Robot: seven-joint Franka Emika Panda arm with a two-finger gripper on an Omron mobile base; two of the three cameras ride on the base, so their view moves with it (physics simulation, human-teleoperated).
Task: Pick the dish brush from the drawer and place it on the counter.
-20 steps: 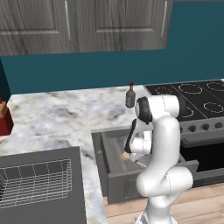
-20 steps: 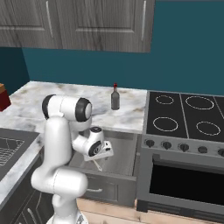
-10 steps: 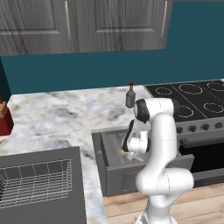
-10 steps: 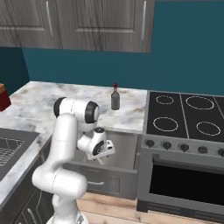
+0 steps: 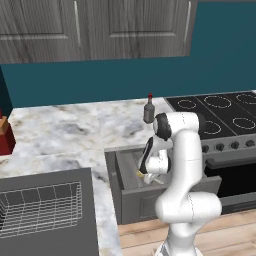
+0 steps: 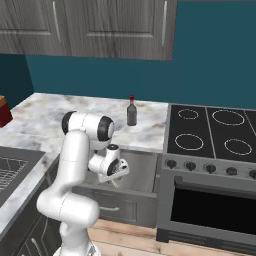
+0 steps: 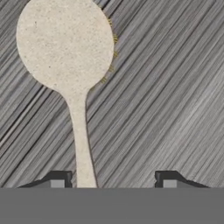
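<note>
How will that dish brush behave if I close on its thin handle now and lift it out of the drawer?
The dish brush looks like one stiff piece, so it probably won't flop. Its broad round head may outweigh the slim handle, so it could droop head-first. The handle sits beside one fingertip, off centre in the open gripper, so closing will likely nudge it across the drawer floor first.

Supports: marble counter and open drawer.
Counter (image 5: 60, 135) runs from the left wall to the stovetop (image 6: 215, 135); a dark bottle with red cap (image 6: 131, 111) stands upright near its back right corner, a red-brown object (image 5: 5, 137) at its far left edge. Drawer (image 5: 131, 192) is pulled out below the counter's front edge; dish brush (image 7: 65, 48) lies flat on its grey-streaked floor.
</note>
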